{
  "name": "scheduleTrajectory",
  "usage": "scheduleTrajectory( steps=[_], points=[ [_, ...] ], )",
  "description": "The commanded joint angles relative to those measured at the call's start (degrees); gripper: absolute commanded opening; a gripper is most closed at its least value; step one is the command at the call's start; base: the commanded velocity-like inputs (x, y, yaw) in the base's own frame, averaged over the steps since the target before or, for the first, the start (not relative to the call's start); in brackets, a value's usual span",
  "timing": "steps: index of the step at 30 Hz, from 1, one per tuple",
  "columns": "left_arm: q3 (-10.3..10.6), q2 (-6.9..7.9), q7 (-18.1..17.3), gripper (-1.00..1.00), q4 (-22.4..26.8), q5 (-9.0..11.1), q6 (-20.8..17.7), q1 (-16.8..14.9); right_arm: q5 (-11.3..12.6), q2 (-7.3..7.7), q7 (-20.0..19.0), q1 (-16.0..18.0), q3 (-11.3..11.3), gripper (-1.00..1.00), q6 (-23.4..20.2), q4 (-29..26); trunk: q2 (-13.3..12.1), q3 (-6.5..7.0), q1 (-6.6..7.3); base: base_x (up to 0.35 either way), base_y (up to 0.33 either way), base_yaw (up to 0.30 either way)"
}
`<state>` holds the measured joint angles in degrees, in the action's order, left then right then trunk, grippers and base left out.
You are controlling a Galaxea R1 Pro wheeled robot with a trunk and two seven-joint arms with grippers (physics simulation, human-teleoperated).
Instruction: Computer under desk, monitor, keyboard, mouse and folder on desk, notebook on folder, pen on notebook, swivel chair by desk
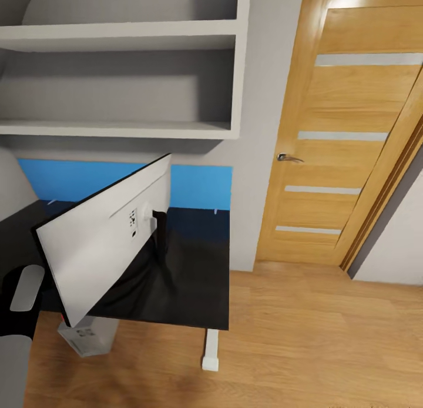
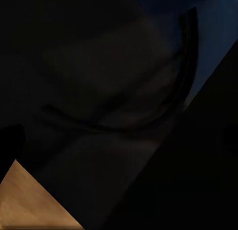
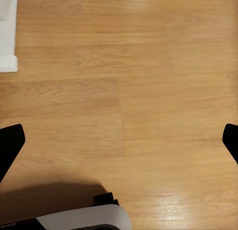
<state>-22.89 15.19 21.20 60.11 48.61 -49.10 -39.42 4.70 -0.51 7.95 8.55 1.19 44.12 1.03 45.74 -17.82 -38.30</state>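
The wide flat monitor (image 1: 103, 243) stands on the glossy black L-shaped desk (image 1: 194, 278), its white back facing the head camera and its slim black stand (image 1: 157, 234) resting on the top. Behind it runs the blue back panel (image 1: 200, 187), under grey wall shelves (image 1: 117, 84). The light silver-grey computer tower (image 1: 88, 334) sits on the wooden floor (image 1: 305, 349) beneath the desk, near the white pedestal leg (image 1: 210, 352). An oak door (image 1: 346, 137) stands alongside. The right tool (image 3: 121, 140) hangs spread wide over bare floor; the left tool's view is too dark, so I cannot tell its state.
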Motion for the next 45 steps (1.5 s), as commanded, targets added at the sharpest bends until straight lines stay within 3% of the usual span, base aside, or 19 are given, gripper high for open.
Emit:
scheduleTrajectory(
  steps=[1, 15, 45],
  points=[
    [0.0, 0.0, 0.5, 1.0, 0.0, 0.6, -0.2, 0.0, 0.4, -0.07, -0.2, 0.1, 0.1, 1.0, 0.3, 0.1, 0.1, -0.06, -0.01, 0.0, 0.0, -0.047],
    [-0.1, 0.01, 0.5, 1.0, -6.1, 0.5, 0.2, 0.0, 0.5, -0.37, -0.1, 0.1, 0.1, 1.0, 0.3, 0.1, 0.1, 0.0, -0.01, -0.002, 0.0, -0.01],
    [-0.2, 0.12, 0.4, 1.0, -6.4, 0.5, 0.2, 0.0, 0.5, -0.37, -0.1, 0.1, 0.1, 1.0, 0.4, 0.1, 0.1, 0.0, -0.01, -0.044, 0.044, 0.0]
  ],
)
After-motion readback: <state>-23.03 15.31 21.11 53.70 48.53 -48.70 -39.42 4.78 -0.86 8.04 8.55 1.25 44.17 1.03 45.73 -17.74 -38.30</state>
